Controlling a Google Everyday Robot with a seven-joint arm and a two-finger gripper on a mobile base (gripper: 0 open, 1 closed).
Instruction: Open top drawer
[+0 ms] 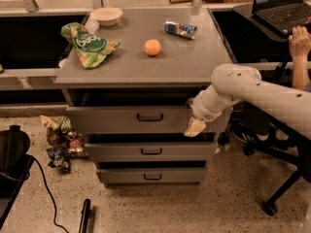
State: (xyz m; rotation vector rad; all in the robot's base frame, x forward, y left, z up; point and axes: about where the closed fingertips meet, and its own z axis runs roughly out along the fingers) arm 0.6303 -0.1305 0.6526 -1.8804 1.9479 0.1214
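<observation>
The top drawer (112, 119) is the widest grey front of the three, with a small black handle (149, 116) at its centre. A dark gap shows between it and the cabinet top (194, 67). My gripper (195, 127), cream-tipped on a pale arm coming from the right, hangs against the right end of the top drawer's front, right of the handle and pointing down-left. The middle drawer (116, 152) and the bottom drawer (121, 176) sit below, narrower and shallower.
On the cabinet top lie a green chip bag (87, 45), an orange (152, 47), a can (180, 28) and a white bowl (106, 15). A person's hand (300, 40), laptop (284, 4) and chair base (277, 178) are at right. Snack wrappers (60, 142) and a black cable (43, 193) lie on the floor at left.
</observation>
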